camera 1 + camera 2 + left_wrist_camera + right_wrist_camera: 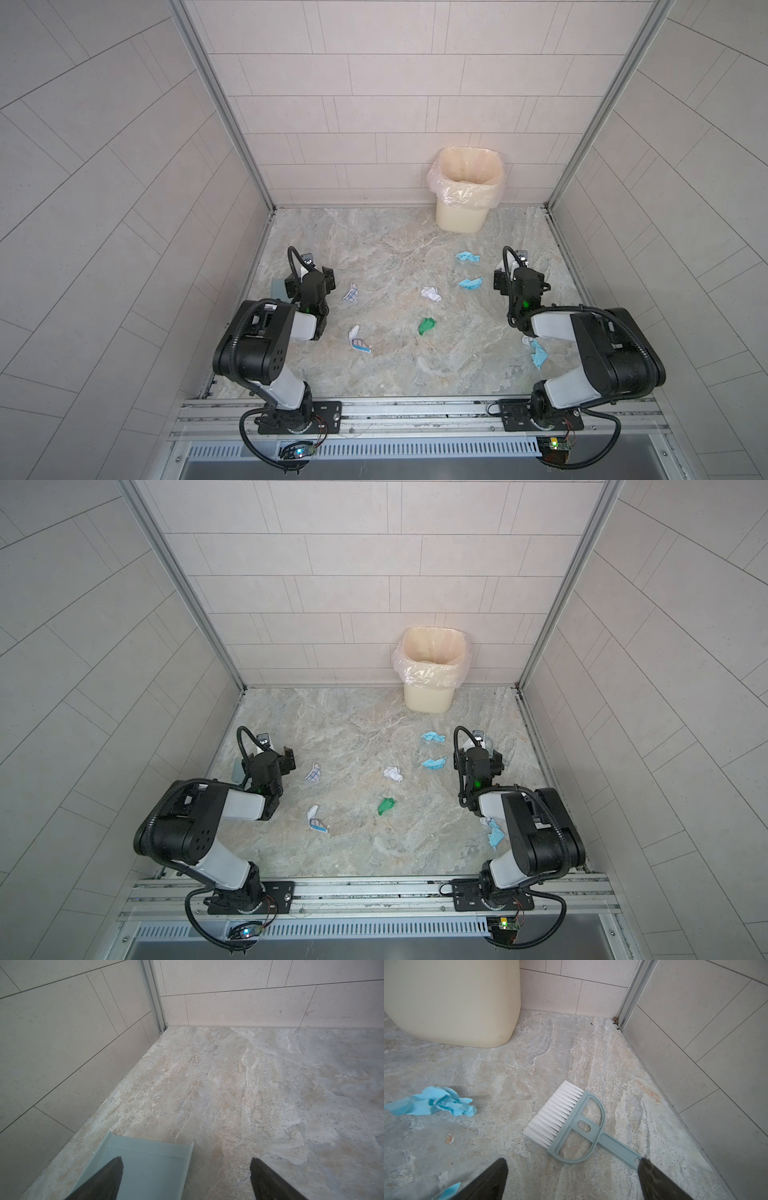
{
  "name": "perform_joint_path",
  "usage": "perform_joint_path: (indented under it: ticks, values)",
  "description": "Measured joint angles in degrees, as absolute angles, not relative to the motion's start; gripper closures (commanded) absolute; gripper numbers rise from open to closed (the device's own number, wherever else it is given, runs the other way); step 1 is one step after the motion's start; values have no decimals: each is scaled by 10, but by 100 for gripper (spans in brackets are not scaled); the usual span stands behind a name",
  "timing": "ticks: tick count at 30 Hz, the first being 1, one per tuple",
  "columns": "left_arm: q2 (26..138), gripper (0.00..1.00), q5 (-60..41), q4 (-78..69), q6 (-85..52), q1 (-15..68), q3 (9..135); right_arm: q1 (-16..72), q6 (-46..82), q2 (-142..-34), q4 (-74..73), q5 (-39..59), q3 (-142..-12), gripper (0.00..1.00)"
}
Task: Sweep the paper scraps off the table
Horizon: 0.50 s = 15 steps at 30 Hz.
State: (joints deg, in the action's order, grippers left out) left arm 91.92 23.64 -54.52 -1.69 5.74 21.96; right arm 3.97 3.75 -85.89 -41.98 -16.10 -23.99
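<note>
Several paper scraps lie across the marbled table (390,365): two light blue (467,257) (471,283), one white (431,294), one green (427,326), one grid-printed (350,293), one white and blue (358,340), and another light blue (539,354) beside the right arm. My left gripper (186,1162) hangs open at the left wall, one finger above a pale blue dustpan (145,1165). My right gripper (572,1162) is open over bare table, with the tip of a pale blue brush (579,1124) handle at one finger. A light blue scrap (436,1103) lies beside the brush.
A cream bin (465,187) lined with a clear bag stands against the back wall, right of centre. Tiled walls close the table on the left, back and right. The arm bases sit on a metal rail (415,409) along the front edge.
</note>
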Motion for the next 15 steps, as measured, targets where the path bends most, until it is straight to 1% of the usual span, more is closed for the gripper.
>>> perform_joint_path:
  ticks: [8,12,15]
  values:
    - [919,0,236,-543,-17,57,220,40,36,-859,-417,-161,-241,1]
    - [909,0,230,-531,-14,57,220,40,41,-828,-283,-167,-307,0]
    - [846,0,217,-447,-7,59,234,40,48,-784,-197,-165,-376,1]
